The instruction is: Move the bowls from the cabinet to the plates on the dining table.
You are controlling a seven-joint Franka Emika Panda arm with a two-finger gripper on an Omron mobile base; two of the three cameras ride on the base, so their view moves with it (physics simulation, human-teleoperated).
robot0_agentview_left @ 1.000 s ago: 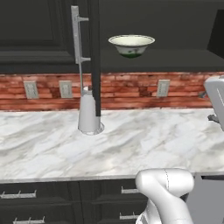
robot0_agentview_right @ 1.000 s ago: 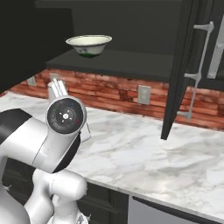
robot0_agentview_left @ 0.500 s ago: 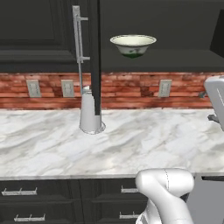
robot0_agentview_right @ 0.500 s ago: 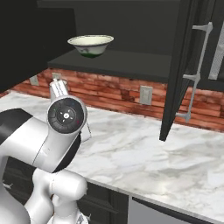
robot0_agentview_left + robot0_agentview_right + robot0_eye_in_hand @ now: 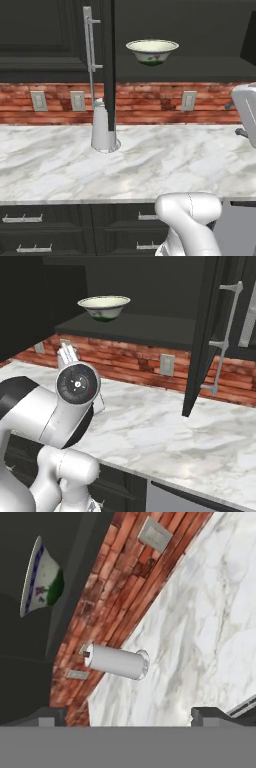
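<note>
A cream-white bowl (image 5: 152, 51) (image 5: 104, 307) with green markings stands upright on the shelf of the open black cabinet (image 5: 200, 70) (image 5: 150, 326). In the hand view this bowl (image 5: 41, 577) appears at the upper left, rolled on its side, far beyond my gripper (image 5: 127, 717). The gripper is open, its two dark fingertips (image 5: 47, 716) wide apart with nothing between them. The cabinet door (image 5: 109, 75) (image 5: 200, 341) stands swung out, edge-on, with its long silver handle (image 5: 90, 55). The plates and the dining table are out of view.
Below the cabinet runs a marble counter (image 5: 150, 165) (image 5: 165, 431) backed by a brick wall (image 5: 150, 102) with outlets. A white cylinder (image 5: 102, 131) (image 5: 116, 662) stands on it under the door. A grey appliance (image 5: 245, 107) sits at the right. Black drawers (image 5: 45, 230) lie below.
The whole picture has shifted very slightly, so the camera has crept. The bowl and the door keep their places; the open gripper has moved slightly.
</note>
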